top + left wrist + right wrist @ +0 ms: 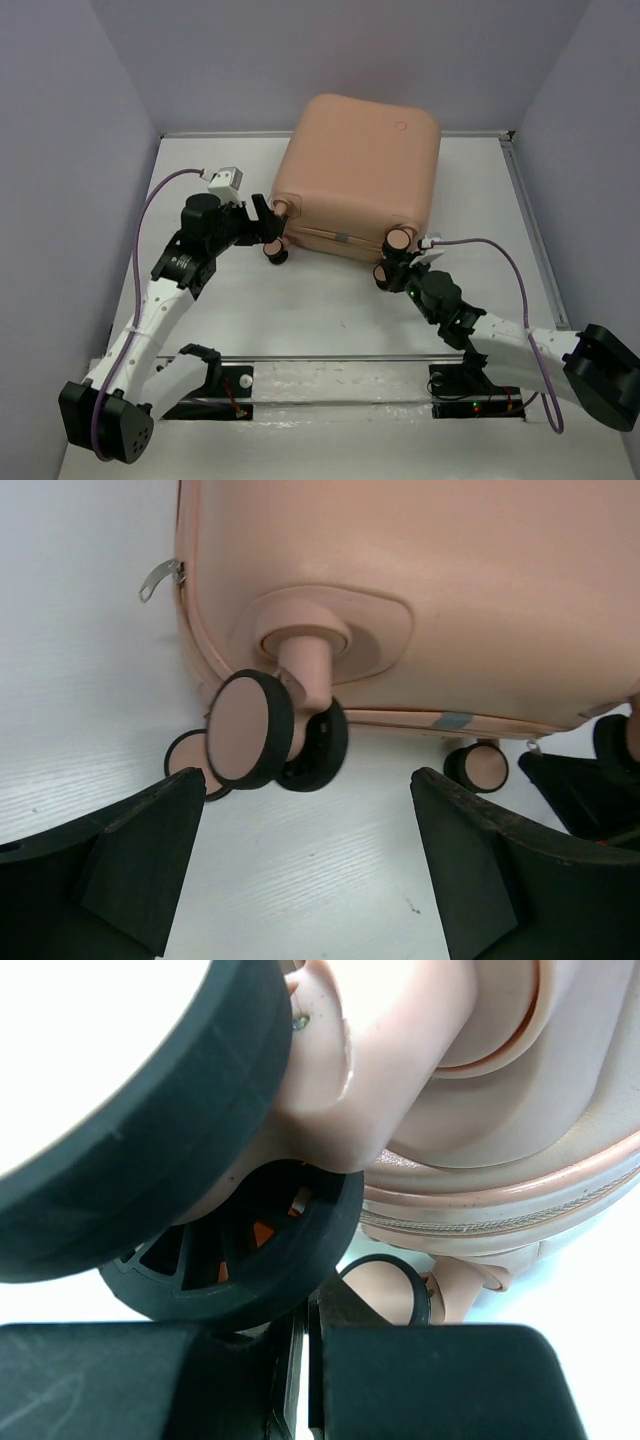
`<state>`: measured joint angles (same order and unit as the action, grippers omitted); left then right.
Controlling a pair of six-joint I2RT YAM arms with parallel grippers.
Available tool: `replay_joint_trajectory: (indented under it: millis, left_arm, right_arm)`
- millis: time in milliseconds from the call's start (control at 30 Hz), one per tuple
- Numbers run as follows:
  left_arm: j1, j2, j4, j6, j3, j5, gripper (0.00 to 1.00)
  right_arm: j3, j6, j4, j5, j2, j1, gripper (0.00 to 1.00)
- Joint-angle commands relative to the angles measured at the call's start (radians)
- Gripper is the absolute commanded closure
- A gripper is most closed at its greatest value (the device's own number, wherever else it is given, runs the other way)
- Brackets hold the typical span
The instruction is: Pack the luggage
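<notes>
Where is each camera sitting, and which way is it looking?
Top: above and behind the arms, looking down at the table and suitcase; left arm and right arm show.
Left wrist: on the left wrist, low, facing the suitcase's near side and left wheel; open left pincer shows.
Right wrist: on the right wrist, close under the right wheel; shut right pincer shows.
Both wrist views share the suitcase's shell and wheels.

Peach-pink luggage [355, 170], plain shell all over, with a small grey tab [453, 721] on its seam. Caster wheels [250, 730]: peach faces, black tyres, orange showing between one's spokes. White desk [330, 310]. Black fingers [130, 860], white-and-black arms [160, 300], purple cables [136, 255] — pale lilac walls [60, 120].
</notes>
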<state>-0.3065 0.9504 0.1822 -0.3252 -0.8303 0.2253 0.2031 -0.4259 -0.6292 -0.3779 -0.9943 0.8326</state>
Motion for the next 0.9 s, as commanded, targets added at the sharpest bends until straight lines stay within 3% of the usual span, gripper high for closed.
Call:
replay_joint_trajectory:
  millis: [0, 133, 433, 533, 667, 767, 800, 867]
  left_arm:
    - [-0.009, -0.050, -0.066, -0.066, -0.020, 0.069, 0.04]
    - [-0.009, -0.026, -0.084, -0.080, -0.015, 0.140, 0.03]
    - [-0.011, 0.080, -0.075, -0.034, -0.044, 0.141, 0.01]
    - [-0.019, 0.113, -0.102, -0.040, -0.046, 0.152, 0.05]
    - [-0.037, 0.148, -0.124, -0.043, -0.043, 0.152, 0.19]
    - [-0.040, 0.175, -0.130, -0.041, -0.046, 0.152, 0.36]
    - [-0.042, 0.175, -0.130, -0.040, -0.049, 0.152, 0.36]
    - [-0.042, 0.186, -0.130, -0.040, -0.055, 0.155, 0.63]
  right_arm:
    - [0.042, -0.008, -0.070, 0.057, 0.019, 0.010, 0.93]
    - [0.044, -0.010, -0.079, 0.060, 0.011, 0.010, 0.93]
    - [0.051, -0.010, -0.087, 0.073, -0.012, 0.010, 0.93]
    - [0.055, -0.013, -0.095, 0.079, -0.024, 0.010, 0.93]
    - [0.056, -0.017, -0.112, 0.086, -0.047, 0.019, 0.93]
    - [0.061, -0.019, -0.118, 0.088, -0.059, 0.028, 0.93]
    - [0.064, -0.017, -0.121, 0.089, -0.064, 0.028, 0.93]
    - [0.070, -0.016, -0.125, 0.091, -0.073, 0.037, 0.93]
